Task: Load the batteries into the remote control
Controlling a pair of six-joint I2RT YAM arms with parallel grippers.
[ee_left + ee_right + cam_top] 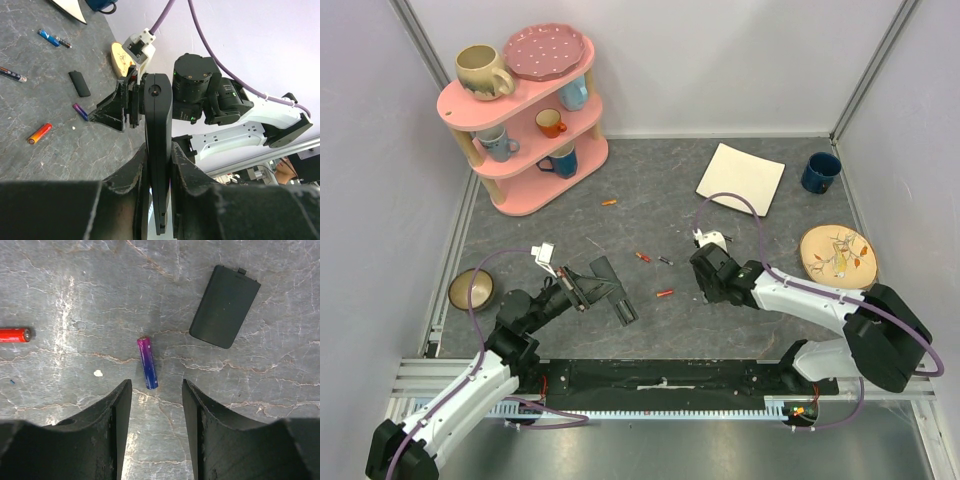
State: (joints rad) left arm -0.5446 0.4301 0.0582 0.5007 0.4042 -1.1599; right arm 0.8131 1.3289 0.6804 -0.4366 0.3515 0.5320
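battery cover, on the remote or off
Off: the battery cover lies flat on the table, apart from the remote held in the left gripper.

The counter (60, 290) is showing a matt grey, stone-like surface veined with pale cracks. The remote control (158, 130) is presenting smooth black plastic with a faint sheen. The battery cover (225, 306) is reading as matt black plastic. The purple battery (148, 362) is carrying a glossy wrapper. The fingers (112, 430) of the right hand (155, 385) are appearing rough and matt black.

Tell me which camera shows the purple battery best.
Right wrist: the purple battery lies whole and sharp, just ahead of the open right gripper. The left wrist view shows it small, beside that gripper. The top view does not show it.
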